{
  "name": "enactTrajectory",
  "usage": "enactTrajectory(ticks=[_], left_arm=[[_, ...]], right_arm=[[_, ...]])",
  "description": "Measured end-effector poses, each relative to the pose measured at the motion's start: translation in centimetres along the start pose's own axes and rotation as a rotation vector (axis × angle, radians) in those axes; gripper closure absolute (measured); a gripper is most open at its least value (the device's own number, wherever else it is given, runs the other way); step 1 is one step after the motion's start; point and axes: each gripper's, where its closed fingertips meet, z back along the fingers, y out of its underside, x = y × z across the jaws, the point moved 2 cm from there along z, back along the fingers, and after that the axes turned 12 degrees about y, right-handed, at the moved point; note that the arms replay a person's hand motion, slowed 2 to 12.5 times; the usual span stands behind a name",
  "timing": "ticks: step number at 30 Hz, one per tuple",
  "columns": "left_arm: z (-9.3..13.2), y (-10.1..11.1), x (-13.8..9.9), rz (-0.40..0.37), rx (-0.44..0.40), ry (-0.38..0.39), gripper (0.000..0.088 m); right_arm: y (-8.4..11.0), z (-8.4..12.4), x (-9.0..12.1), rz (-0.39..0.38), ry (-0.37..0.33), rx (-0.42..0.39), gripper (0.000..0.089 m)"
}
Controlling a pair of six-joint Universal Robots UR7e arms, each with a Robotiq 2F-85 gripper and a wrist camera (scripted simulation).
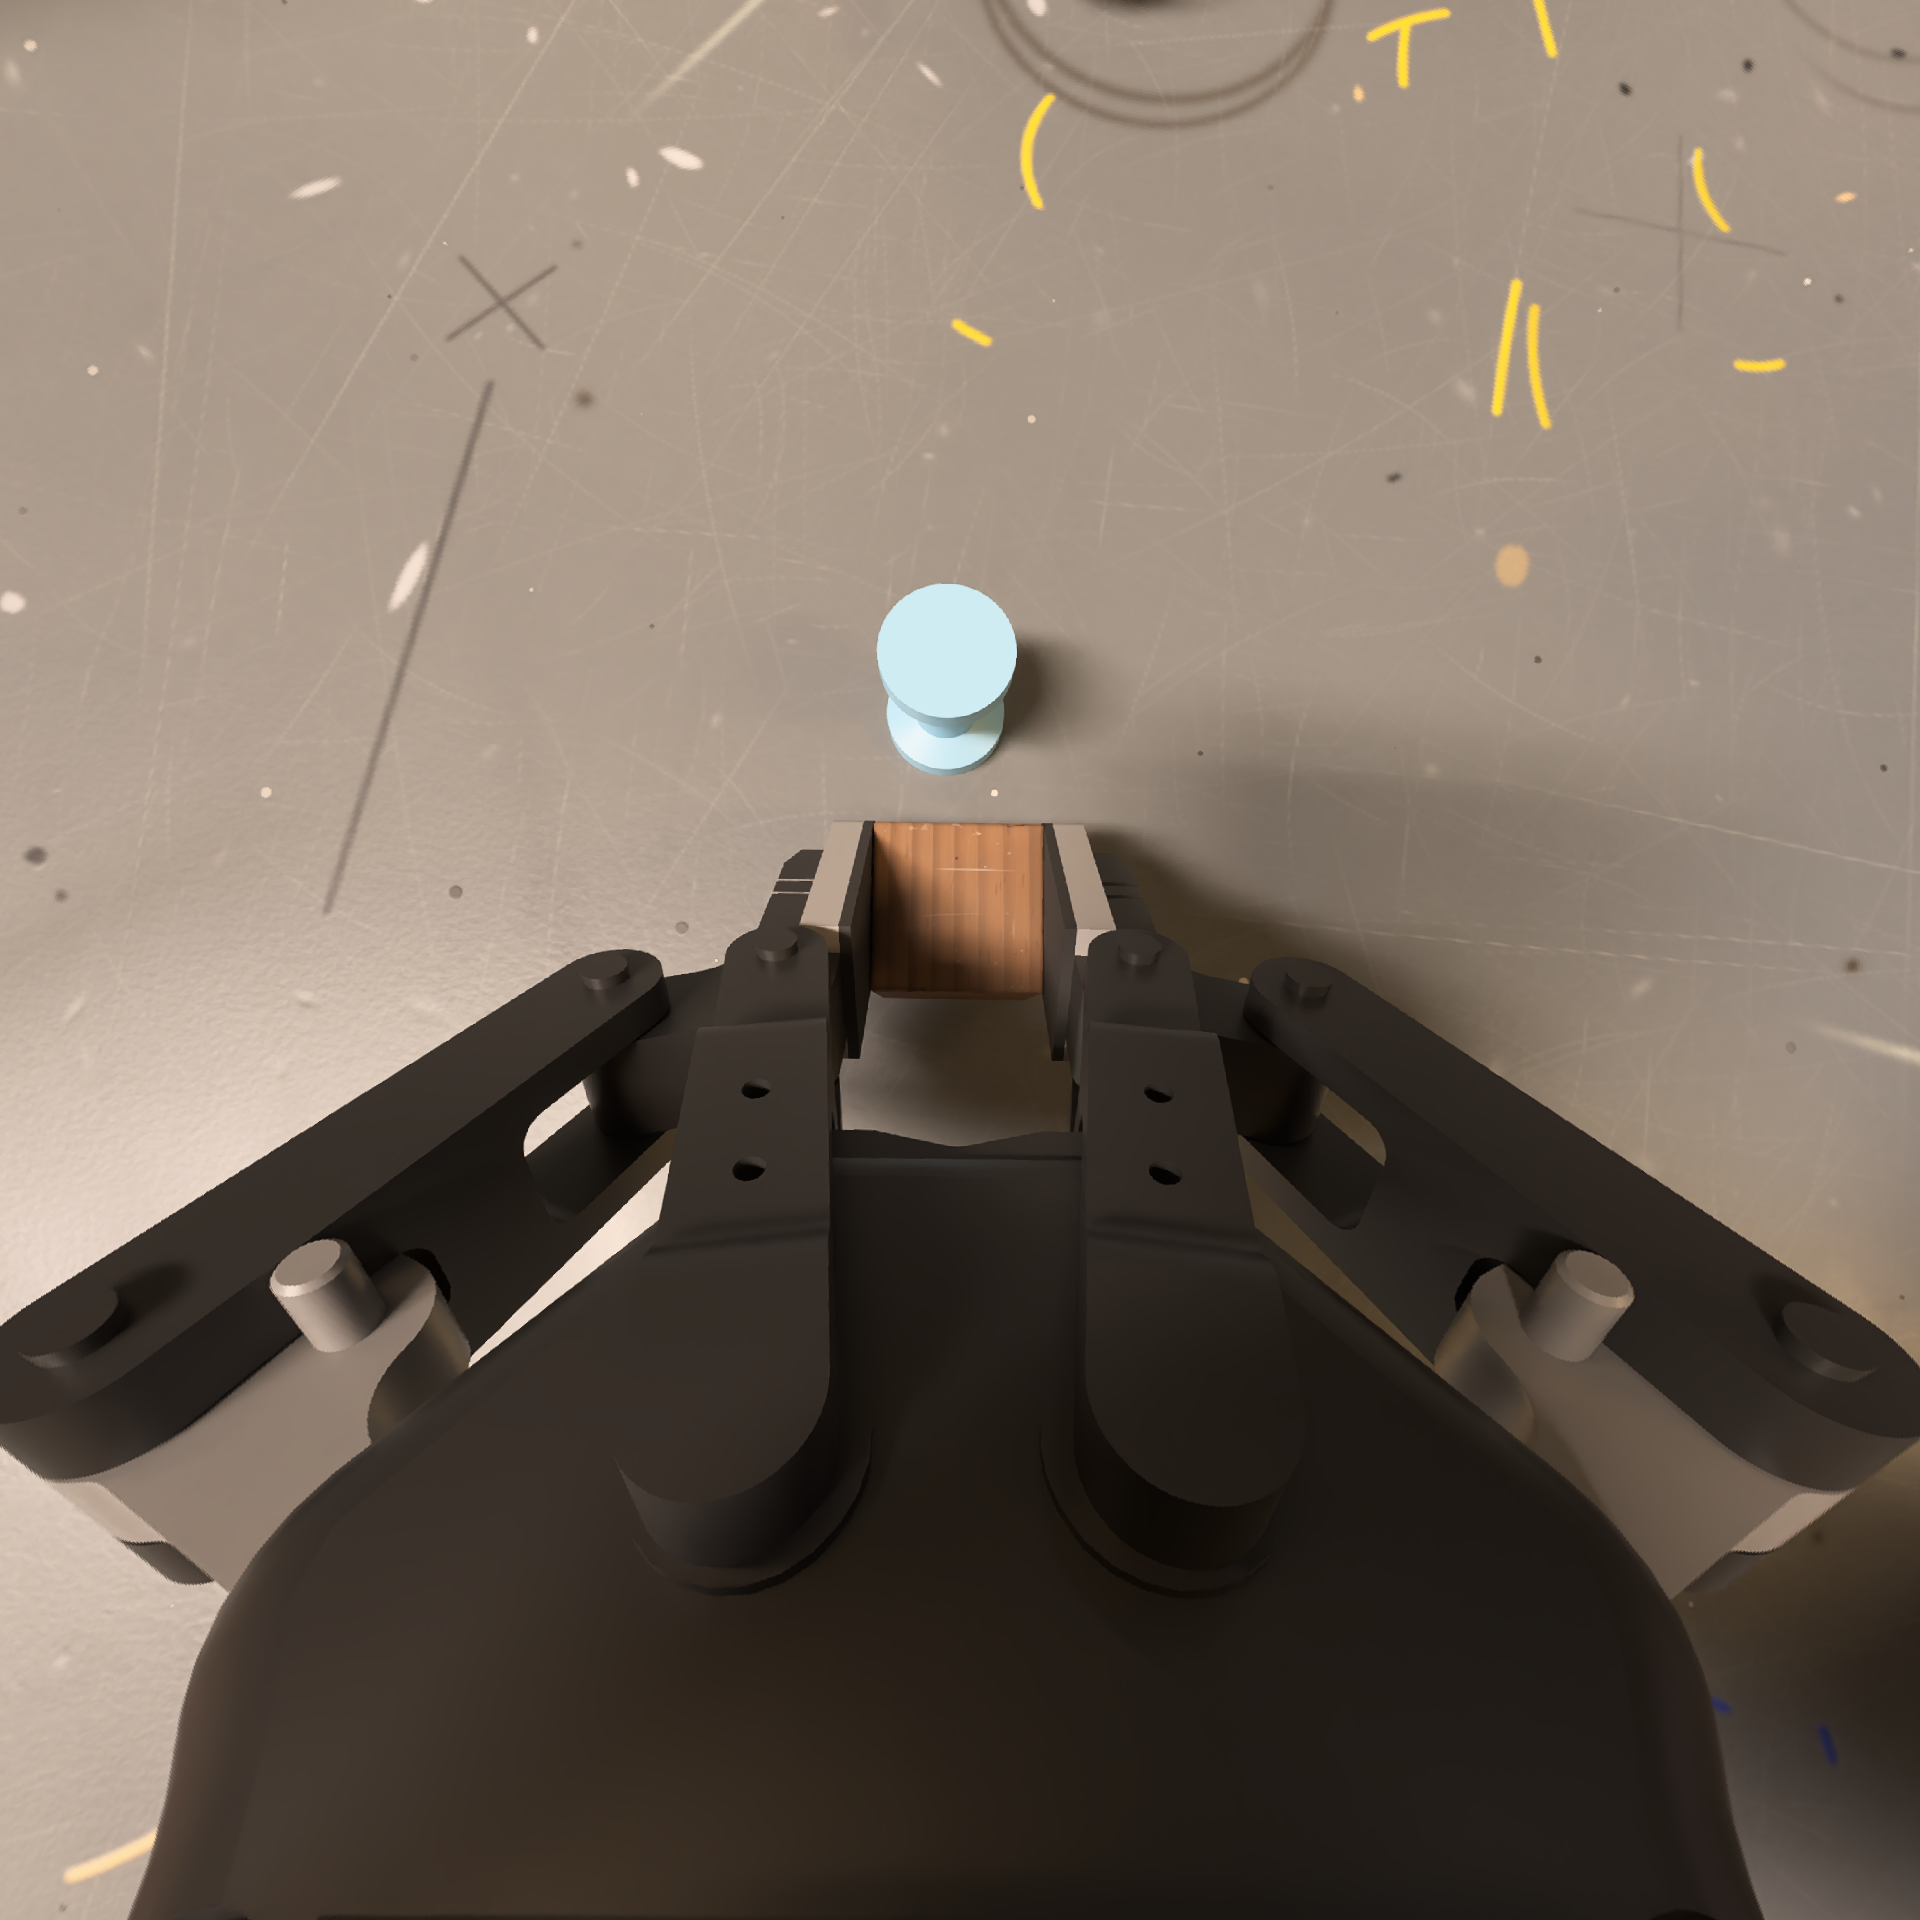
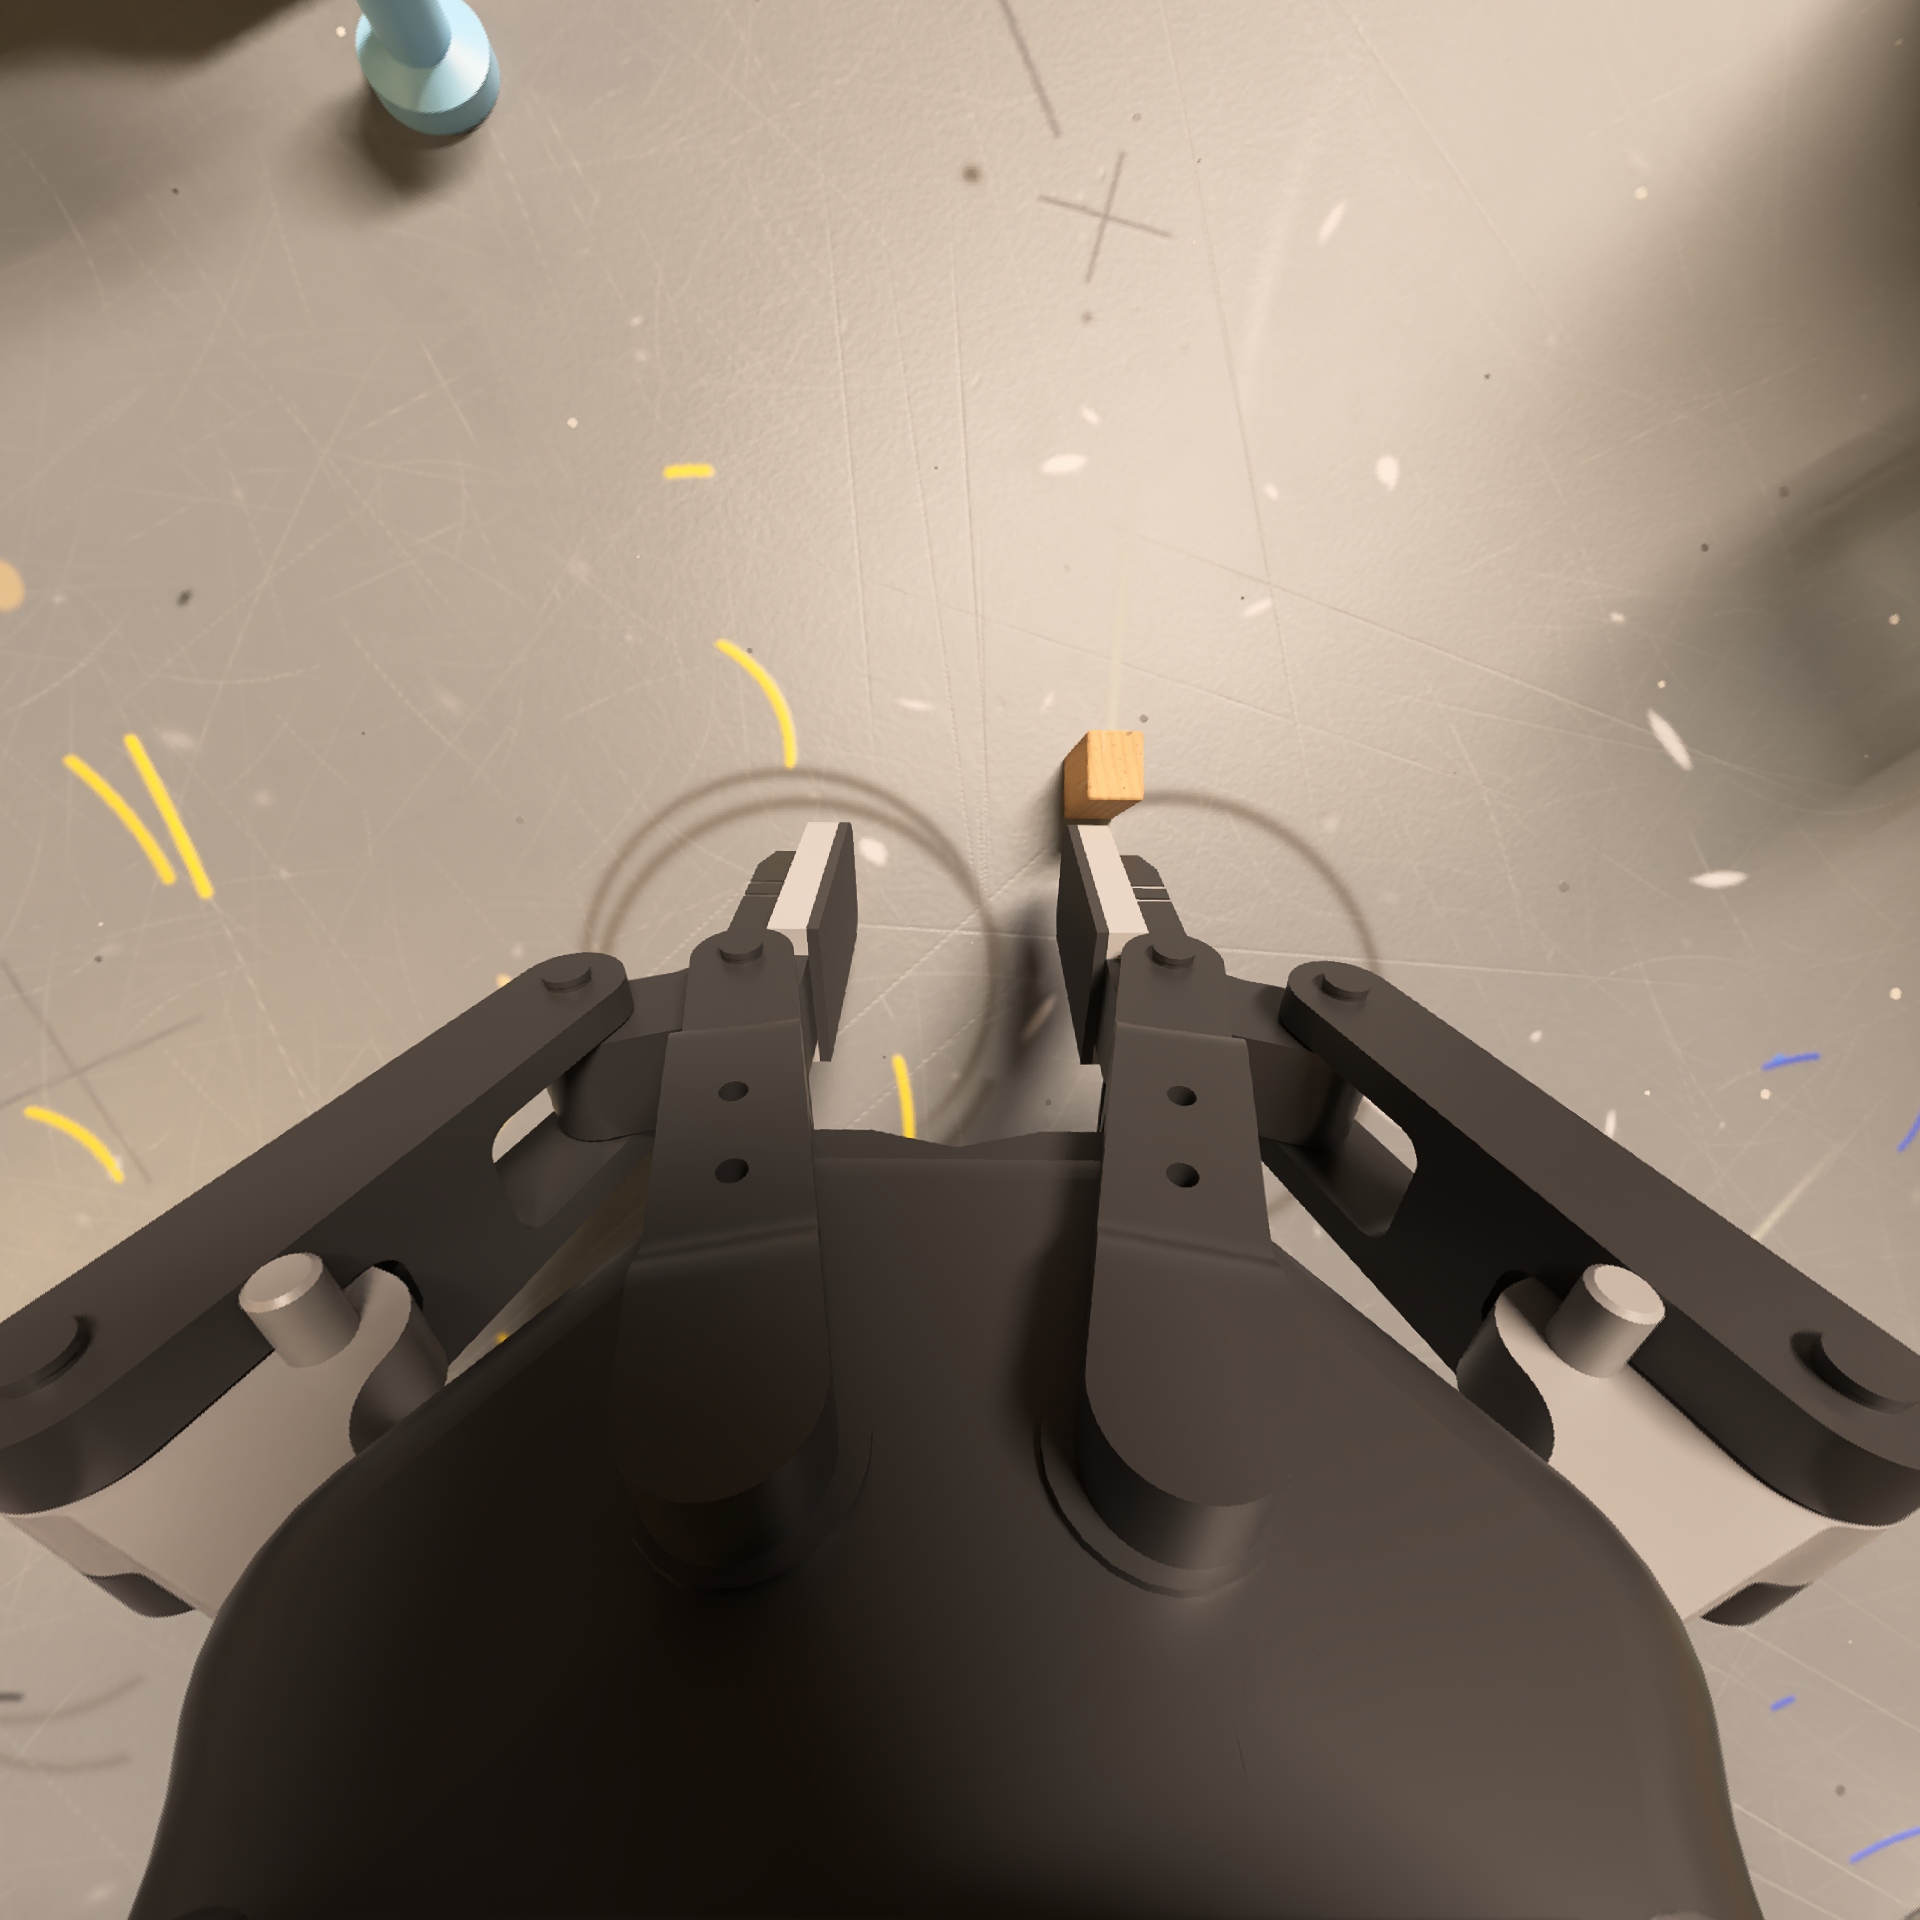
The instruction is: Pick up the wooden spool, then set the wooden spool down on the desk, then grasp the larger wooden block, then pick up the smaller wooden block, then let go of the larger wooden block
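Observation:
In the left wrist view my left gripper [image 1: 958, 862] is shut on the larger wooden block [image 1: 956, 909], a brown block filling the gap between the pads. The pale blue spool [image 1: 943, 675] stands upright on the desk just beyond the fingertips, apart from them. In the right wrist view my right gripper [image 2: 961, 862] is open and empty above the desk. The smaller wooden block [image 2: 1104, 774], a light orange cube, sits on the desk just past the right fingertip [image 2: 1101, 883]. The spool also shows at the top left of that view [image 2: 426, 62].
The grey desk [image 1: 312, 623] is scratched, with yellow strokes [image 1: 1517, 353], crosses and ring marks [image 2: 790, 894]. A dark shadow lies at the right edge of the right wrist view [image 2: 1818, 582].

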Motion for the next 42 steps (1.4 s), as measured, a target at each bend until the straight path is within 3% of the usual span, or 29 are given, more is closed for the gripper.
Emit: enactTrajectory(ticks=[18,30,42], left_arm=[[0.1,0.0,0.1,0.018,-0.029,0.036,0.0608],[0.2,0.0,0.1,0.037,-0.042,0.054,0.0608],[0.2,0.0,0.1,0.042,-0.047,0.057,0.0608]], right_arm=[[-1.0,-0.6,-2.1,-0.056,0.065,-0.058,0.0553],[-1.8,-1.1,-2.5,-0.085,0.007,-0.11,0.0573],[-1.7,-1.8,-2.4,-0.059,-0.035,-0.091,0.0561]])
